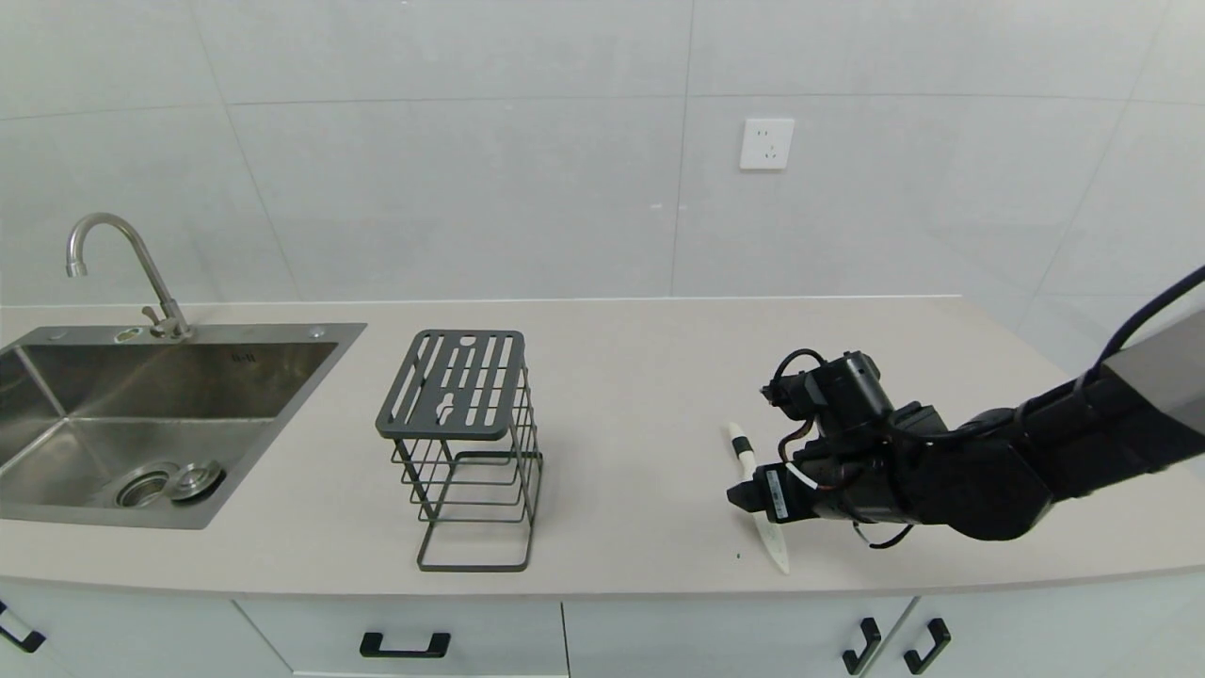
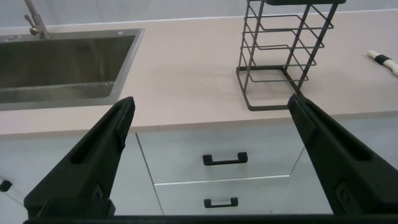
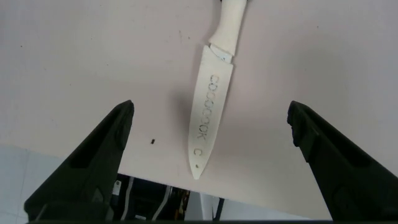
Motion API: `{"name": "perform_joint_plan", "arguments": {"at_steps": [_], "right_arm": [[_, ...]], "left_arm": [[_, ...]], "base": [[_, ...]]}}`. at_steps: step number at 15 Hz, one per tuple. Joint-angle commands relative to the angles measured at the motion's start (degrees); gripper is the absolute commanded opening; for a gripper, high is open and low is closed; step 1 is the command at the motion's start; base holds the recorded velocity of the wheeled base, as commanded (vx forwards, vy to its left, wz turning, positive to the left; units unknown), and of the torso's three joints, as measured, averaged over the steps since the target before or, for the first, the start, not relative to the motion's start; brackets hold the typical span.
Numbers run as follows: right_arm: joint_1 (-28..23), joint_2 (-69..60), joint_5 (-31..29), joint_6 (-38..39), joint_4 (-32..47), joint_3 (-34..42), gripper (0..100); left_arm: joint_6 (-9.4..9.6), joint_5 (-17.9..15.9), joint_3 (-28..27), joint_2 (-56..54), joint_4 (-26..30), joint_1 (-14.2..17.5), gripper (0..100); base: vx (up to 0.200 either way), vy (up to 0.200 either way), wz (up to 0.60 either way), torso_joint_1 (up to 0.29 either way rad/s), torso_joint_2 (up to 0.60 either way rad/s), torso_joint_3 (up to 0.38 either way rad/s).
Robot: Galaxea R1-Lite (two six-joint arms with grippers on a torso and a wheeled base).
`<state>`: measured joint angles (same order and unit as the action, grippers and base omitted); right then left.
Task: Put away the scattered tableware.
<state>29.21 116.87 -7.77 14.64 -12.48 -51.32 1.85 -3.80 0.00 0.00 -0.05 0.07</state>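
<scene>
The long pale counter runs left to right under a tiled wall. Its near edge shows in the head view, with the cabinet fronts below cut off. The steel sink is set in at the left, its left part cut off, and a curved faucet stands at its far rim.

The dark wire rack stands upright mid-counter, right of the sink and well apart from it. The head view shows its slotted top plate, while the left wrist view cuts the top off and shows only the lower wires and foot.

The white knife lies flat right of the rack, near the counter's near edge, with its handle to the far side. In the head view the right gripper hangs over it and hides its middle, leaving a dark-banded handle and the blade tip. The right wrist view shows the whole blade with its print, but the handle is cut off. That gripper's fingers are spread wide with the blade between them, untouched. Its height over the knife is hard to judge.

The left gripper is also spread wide and holds nothing. It sits in front of the counter, facing two black drawer handles.

A tiny dark speck lies beside the blade.
</scene>
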Motion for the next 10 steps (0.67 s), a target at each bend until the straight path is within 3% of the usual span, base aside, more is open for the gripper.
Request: {"name": "perform_joint_plan", "arguments": {"at_steps": [1, 10], "right_arm": [[-0.1, 2.0, 0.1, 0.0, -1.0, -0.9, 100], [-0.2, 6.3, 1.0, -1.1, -3.2, -2.5, 100]], "left_arm": [[-0.01, 0.0, 0.0, 0.1, 0.0, 0.0, 100], [-0.18, 0.0, 0.0, 0.1, 0.0, 0.0, 100]], "base": [[0.0, 0.0, 0.0, 0.0, 0.0, 0.0], [0.0, 0.0, 0.0, 0.0, 0.0, 0.0]]}}
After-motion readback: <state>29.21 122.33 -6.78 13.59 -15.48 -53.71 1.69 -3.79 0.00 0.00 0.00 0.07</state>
